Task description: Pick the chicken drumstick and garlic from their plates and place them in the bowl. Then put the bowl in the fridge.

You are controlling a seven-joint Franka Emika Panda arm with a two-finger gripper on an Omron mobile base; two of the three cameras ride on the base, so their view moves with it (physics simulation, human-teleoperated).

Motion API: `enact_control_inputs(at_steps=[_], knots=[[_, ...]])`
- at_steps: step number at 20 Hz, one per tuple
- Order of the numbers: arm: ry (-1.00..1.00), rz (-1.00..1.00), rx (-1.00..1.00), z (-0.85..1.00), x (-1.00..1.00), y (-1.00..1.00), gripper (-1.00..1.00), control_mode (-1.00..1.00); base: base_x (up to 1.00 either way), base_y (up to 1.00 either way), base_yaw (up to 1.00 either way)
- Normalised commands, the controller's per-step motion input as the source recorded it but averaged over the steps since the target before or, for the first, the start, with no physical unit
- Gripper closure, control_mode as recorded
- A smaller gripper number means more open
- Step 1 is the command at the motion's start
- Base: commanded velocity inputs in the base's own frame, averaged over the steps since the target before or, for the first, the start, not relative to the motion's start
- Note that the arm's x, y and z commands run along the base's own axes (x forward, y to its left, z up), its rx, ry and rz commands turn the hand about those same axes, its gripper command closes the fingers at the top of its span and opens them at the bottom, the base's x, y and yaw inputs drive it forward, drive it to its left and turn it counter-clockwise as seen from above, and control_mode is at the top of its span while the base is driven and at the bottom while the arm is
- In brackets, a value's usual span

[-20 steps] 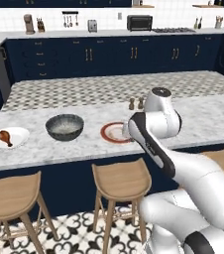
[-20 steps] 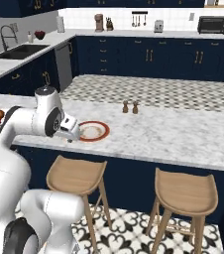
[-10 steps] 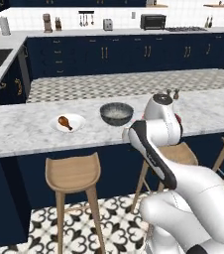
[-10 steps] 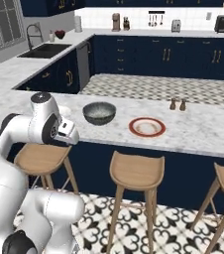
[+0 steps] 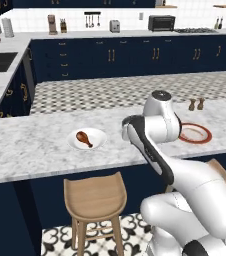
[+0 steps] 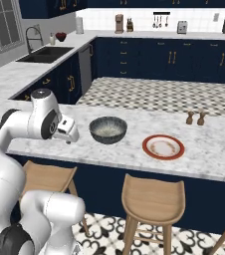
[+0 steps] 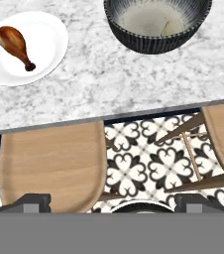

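Observation:
The chicken drumstick (image 7: 15, 43) (image 5: 83, 138), glossy reddish-brown, lies on the white plate (image 7: 44, 47) (image 5: 98, 140) at the hand view's upper left. The dark speckled bowl (image 7: 156, 37) (image 6: 108, 130) stands to its right, and a pale beige lump (image 7: 169, 27) against its inner wall looks like the garlic. The red-rimmed plate (image 6: 163, 147) (image 5: 195, 134) carries nothing. My gripper (image 7: 112, 203) is open and holds nothing. It hangs short of the counter's front edge, above the stools, apart from both plates and the bowl. The fridge is out of view.
Two small shakers (image 6: 196, 118) stand behind the red-rimmed plate. Wooden stools (image 7: 52, 166) (image 6: 152, 199) sit below the marble counter's front edge (image 7: 109, 119). A sink (image 6: 47, 54) is set in the left counter, and dark cabinets line the back wall.
The base has driven left along the counter, so both base views have shifted and the white plate and bowl now lie ahead. Things on the counter have stayed put. The gripper stays open.

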Motion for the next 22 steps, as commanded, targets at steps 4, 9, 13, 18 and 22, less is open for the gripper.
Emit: enact_control_inputs(at_steps=[4, 9, 13, 18, 22], knots=[[0.00, 0.00, 0.00, 0.00, 0.00, 0.00, -1.00, 1.00, 0.83, 0.79, 0.04], [0.00, 0.16, -0.05, 0.00, 0.88, 0.86, -1.00, -1.00, 0.00, 0.00, 0.00], [0.00, 0.18, -0.06, 0.00, 0.68, 0.79, -1.00, -1.00, 0.00, 0.00, 0.00], [0.00, 0.11, -0.02, -0.02, 0.44, 0.55, -1.00, -1.00, 0.00, 0.00, 0.00], [0.00, 0.06, 0.00, -0.31, 0.47, 0.20, -1.00, -1.00, 0.00, 0.00, 0.00]])
